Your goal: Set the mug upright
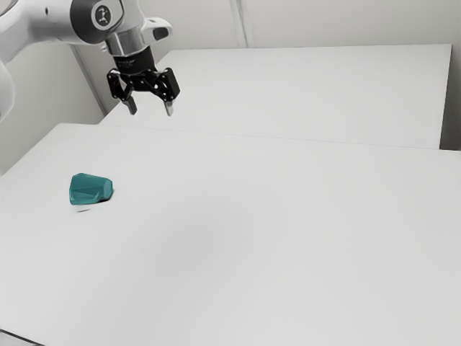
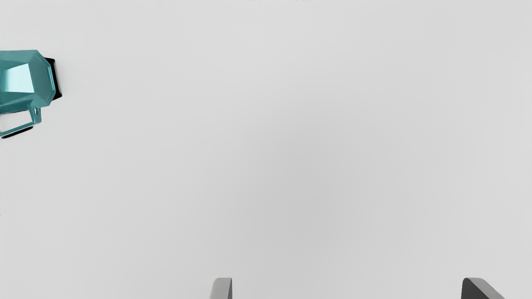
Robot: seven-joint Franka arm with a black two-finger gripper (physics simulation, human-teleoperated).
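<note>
Your hand [image 1: 150, 109] hangs released, well apart from the mug [image 1: 91, 189], which lies sideways: straddle its body squarely, grip, lift, rotate gently base-down!

mug [image 1: 90, 189]: 1 | arm [image 1: 54, 23]: 1 | gripper [image 1: 150, 110]: 1 | fingers [image 2: 222, 289]: 2 | white surfaces [image 1: 252, 252]: apparently 2

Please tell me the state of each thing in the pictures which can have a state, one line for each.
Mug: lying on its side on the table, not upright.
Tool: open, holding nothing, raised above the table.
</note>
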